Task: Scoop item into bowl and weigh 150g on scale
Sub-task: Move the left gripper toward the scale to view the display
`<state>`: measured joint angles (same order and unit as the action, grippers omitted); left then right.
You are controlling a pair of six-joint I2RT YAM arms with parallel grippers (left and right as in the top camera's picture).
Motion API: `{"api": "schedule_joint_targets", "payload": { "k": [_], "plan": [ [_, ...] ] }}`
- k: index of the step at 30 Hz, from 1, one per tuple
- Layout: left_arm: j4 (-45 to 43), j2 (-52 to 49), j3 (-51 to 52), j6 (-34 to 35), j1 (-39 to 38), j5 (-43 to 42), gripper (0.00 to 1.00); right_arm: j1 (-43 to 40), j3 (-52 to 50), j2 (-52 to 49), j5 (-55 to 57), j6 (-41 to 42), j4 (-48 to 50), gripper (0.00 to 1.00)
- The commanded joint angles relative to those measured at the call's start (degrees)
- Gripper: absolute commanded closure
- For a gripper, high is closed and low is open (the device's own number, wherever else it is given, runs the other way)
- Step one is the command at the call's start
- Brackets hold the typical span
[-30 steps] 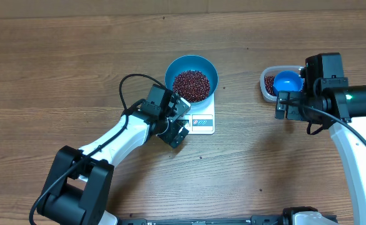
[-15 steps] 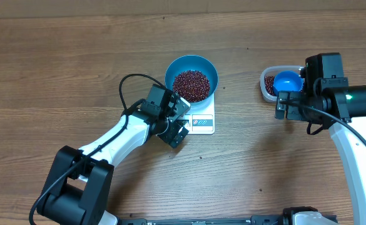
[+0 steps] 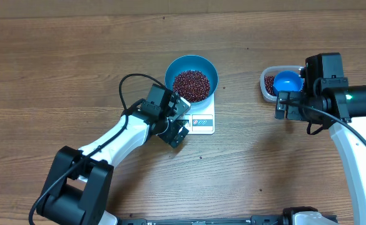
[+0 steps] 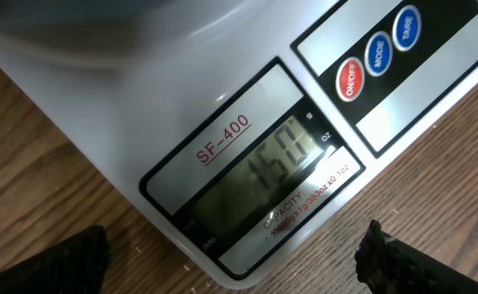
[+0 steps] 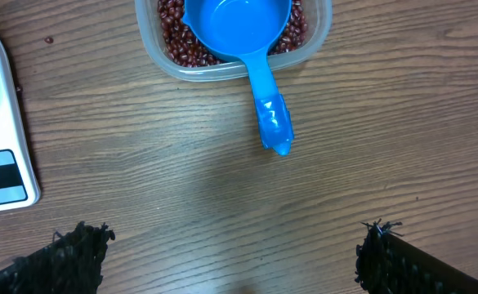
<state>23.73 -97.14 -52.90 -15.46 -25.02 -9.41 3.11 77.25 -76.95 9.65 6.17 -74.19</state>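
On the wooden table (image 3: 57, 62), the left claw (image 3: 183, 122) is fully open and empty. The scale (image 3: 201, 123), carrying the bowl (image 3: 191, 62) of beans (image 3: 191, 85), sits just ahead of it. The right claw (image 3: 282, 105) is wide open, empty, just in front of the scoop (image 5: 239, 33).

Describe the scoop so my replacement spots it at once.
Toward the right side of the wooden table sits a clear tub of red-brown beans. The scoop lies in that tub, handle poking out over the rim. It is blue like the bowl on the scale, but small and handled.
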Motion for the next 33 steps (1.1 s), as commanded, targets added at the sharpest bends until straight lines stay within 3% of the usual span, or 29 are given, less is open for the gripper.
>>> {"api": "schedule_joint_targets", "payload": {
  "k": [1, 12, 17, 20, 26, 33],
  "plan": [
    [-0.50, 3.69, 0.26, -0.81, 0.24, -2.10, 0.00, 0.31, 0.31, 0.20, 0.15, -0.46, 0.24, 0.00],
    [-6.03, 10.34, 0.26, -0.59, 0.24, -9.86, 0.01, 0.31, 0.31, 0.20, 0.15, -0.46, 0.24, 0.00],
    [-9.27, 10.32, 0.26, 0.98, 0.24, -8.33, 0.00, 0.31, 0.31, 0.20, 0.15, -0.46, 0.26, 0.00],
    [-10.49, 10.32, 0.26, 5.31, 0.24, -4.22, 0.00, 0.31, 0.31, 0.20, 0.15, -0.46, 0.24, 0.00],
    [-9.77, 10.32, 0.26, 20.28, 0.26, 7.39, 0.00, 0.31, 0.31, 0.20, 0.15, -0.46, 0.26, 0.00],
    [-9.05, 10.32, 0.26, 23.41, 0.24, 8.09, 0.00, 0.31, 0.31, 0.20, 0.17, -0.46, 0.26, 0.00]
  ]
}}
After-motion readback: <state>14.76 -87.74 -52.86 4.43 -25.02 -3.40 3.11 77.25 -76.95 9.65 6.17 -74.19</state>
